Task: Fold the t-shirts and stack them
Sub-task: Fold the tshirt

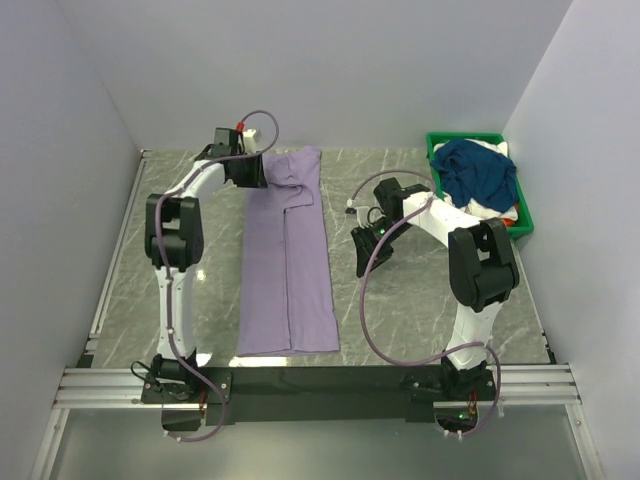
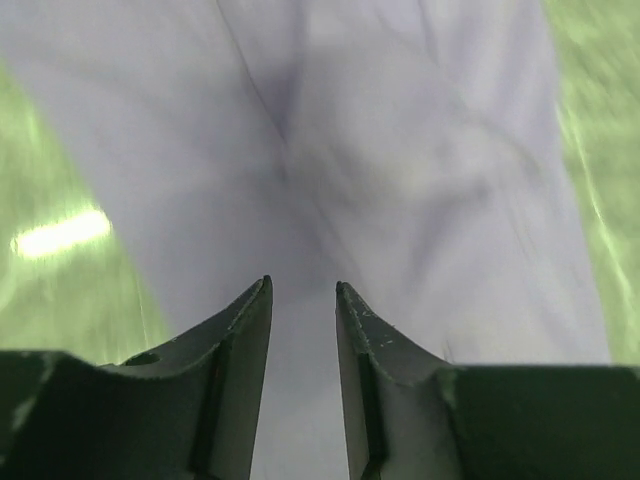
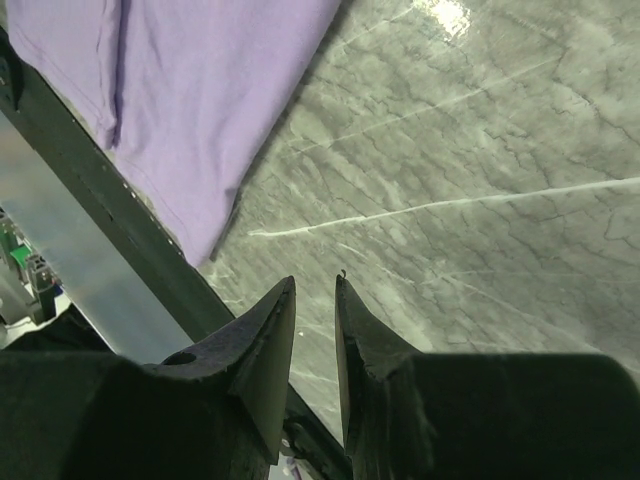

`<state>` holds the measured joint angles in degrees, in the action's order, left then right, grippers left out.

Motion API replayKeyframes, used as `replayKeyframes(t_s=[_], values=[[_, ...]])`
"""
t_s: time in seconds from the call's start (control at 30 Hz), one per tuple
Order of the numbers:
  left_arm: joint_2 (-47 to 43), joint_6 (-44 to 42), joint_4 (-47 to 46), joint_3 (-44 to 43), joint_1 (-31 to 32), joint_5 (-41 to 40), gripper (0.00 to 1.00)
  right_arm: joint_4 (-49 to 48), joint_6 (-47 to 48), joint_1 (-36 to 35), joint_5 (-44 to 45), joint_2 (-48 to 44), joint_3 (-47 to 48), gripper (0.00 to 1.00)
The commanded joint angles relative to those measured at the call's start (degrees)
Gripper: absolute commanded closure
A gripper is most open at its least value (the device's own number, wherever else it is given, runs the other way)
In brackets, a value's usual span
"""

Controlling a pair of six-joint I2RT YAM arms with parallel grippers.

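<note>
A lavender t-shirt [image 1: 288, 260] lies on the marble table, folded lengthwise into a long strip running from the back to the near edge. My left gripper [image 1: 262, 175] hovers at the strip's far end by the collar. In the left wrist view the left gripper [image 2: 302, 285] is open above the lavender cloth [image 2: 400, 150], with nothing between its jaws. My right gripper [image 1: 364, 258] is right of the shirt, apart from it. In the right wrist view it [image 3: 315, 280] stands open over bare marble, with the shirt's near corner [image 3: 200, 80] at upper left. A navy t-shirt [image 1: 480, 172] lies heaped in the bin.
The green bin [image 1: 470, 138] sits at the back right against the wall, with white [image 1: 492, 208] and orange [image 1: 513, 215] cloth under the navy shirt. White walls close in the table on three sides. A metal rail [image 1: 320, 385] runs along the near edge.
</note>
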<state>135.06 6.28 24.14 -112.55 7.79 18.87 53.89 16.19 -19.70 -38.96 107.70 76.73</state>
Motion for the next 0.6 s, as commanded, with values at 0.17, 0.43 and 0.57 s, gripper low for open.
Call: replayKeyframes(t_s=[0.17,0.43,0.57], values=[[-22.3,0.0,-2.8,23.0,1.5,6.4,0.65,-1.2,-2.3,0.1,-1.3,-1.4,3.6,0.70],[-17.5,2.3,-3.6,24.8,3.8,4.8,0.68,-1.6,-2.4,0.2,-1.1,-1.2,3.3,0.70],[-14.0,3.0,-5.2,22.5,3.9,4.7,0.69,-2.1,-2.3,0.2,-1.1,-1.5,1.9,0.70]])
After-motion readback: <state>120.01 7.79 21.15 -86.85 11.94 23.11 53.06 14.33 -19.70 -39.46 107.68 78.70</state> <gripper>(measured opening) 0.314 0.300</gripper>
